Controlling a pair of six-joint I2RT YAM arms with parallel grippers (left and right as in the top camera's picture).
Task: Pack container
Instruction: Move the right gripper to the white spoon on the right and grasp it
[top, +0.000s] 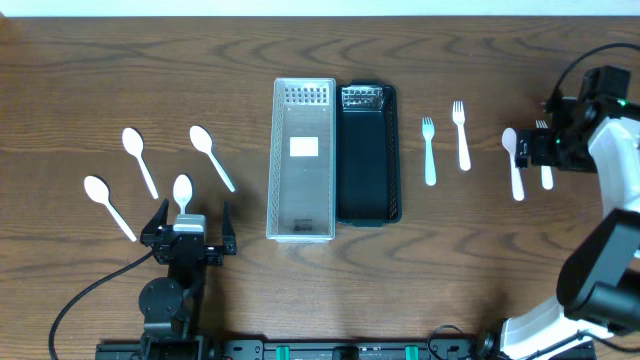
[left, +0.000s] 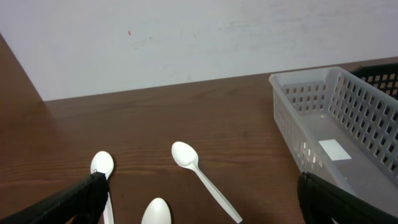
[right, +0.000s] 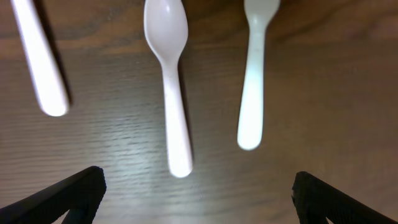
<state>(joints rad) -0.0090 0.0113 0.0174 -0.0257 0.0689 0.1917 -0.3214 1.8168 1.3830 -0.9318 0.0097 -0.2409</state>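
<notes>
A clear plastic basket (top: 303, 215) and a black basket (top: 368, 212) stand side by side mid-table; both also show in the left wrist view, the clear one (left: 336, 118) and the black one (left: 382, 74). Several white spoons lie left of them (top: 211, 155), (top: 138, 158), (top: 108, 205), (top: 182, 190). My left gripper (top: 194, 218) is open and empty just in front of the spoons (left: 186, 158), (left: 157, 211), (left: 102, 165). A light teal fork and a white fork (top: 429, 150), (top: 461, 135) lie right of the baskets. My right gripper (top: 527, 147) is open and empty, above a spoon (right: 168, 74) and a fork handle (right: 255, 81).
The spoon under the right gripper (top: 514, 170) and a partly hidden fork (top: 546, 178) lie near the table's right side. Another fork's handle (right: 40, 62) shows at the left of the right wrist view. A white wall rises behind the table (left: 199, 37).
</notes>
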